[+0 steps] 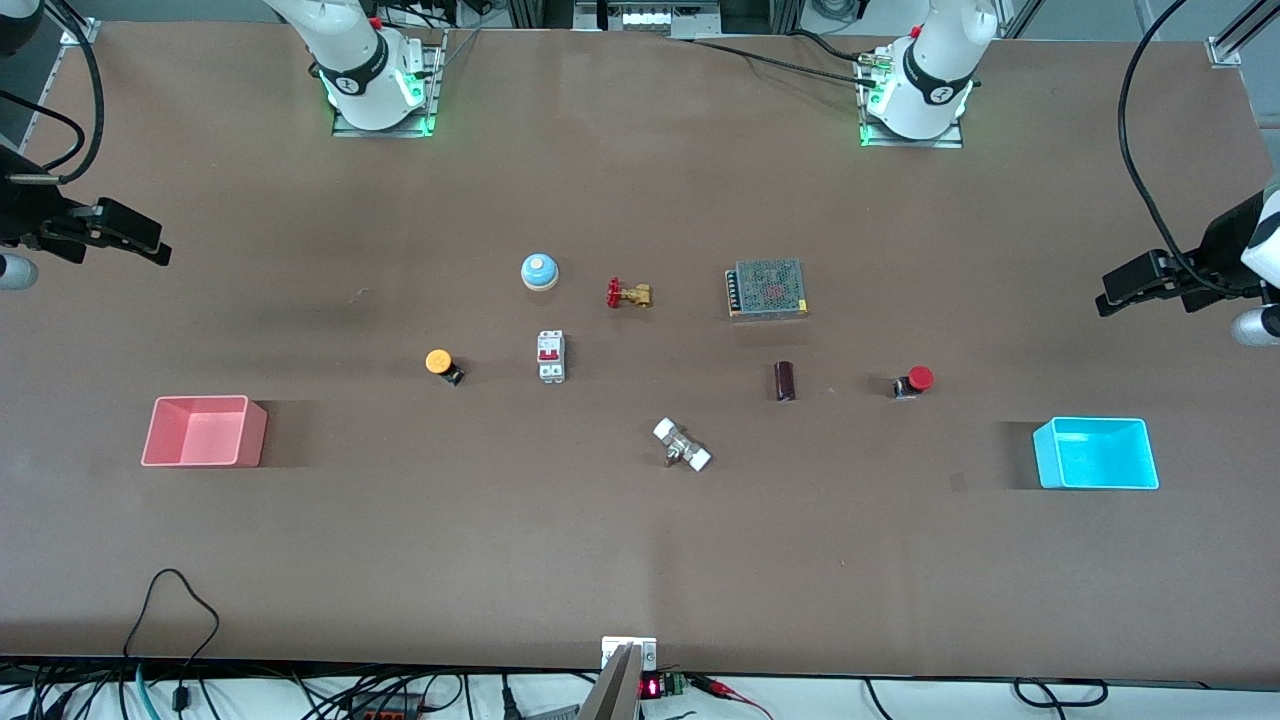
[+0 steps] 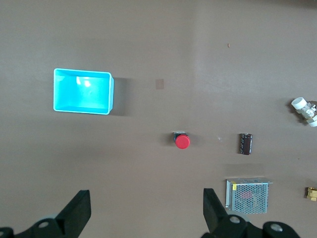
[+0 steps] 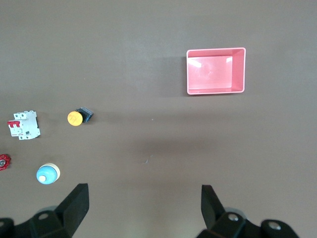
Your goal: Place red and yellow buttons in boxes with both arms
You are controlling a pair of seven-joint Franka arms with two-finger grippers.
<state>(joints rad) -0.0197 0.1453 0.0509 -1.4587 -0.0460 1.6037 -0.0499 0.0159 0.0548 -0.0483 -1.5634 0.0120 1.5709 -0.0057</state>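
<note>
The orange-yellow button [image 1: 440, 364] lies on the table, toward the middle from the pink-red box [image 1: 200, 432] and a little farther from the front camera; both show in the right wrist view, button [image 3: 75, 118] and box [image 3: 215, 72]. The red button [image 1: 917, 380] lies near the cyan box [image 1: 1097, 455]; both show in the left wrist view, button [image 2: 182, 141] and box [image 2: 81, 91]. Both boxes are empty. My right gripper [image 1: 150, 245] is open and empty, high over the table's edge at the right arm's end. My left gripper [image 1: 1110, 295] is open and empty, high over the left arm's end.
Between the buttons lie a blue dome bell [image 1: 539, 271], a red-handled brass valve [image 1: 627, 294], a white circuit breaker [image 1: 551, 356], a meshed power supply [image 1: 767, 289], a dark cylinder [image 1: 786, 381] and a white-capped fitting [image 1: 682, 445].
</note>
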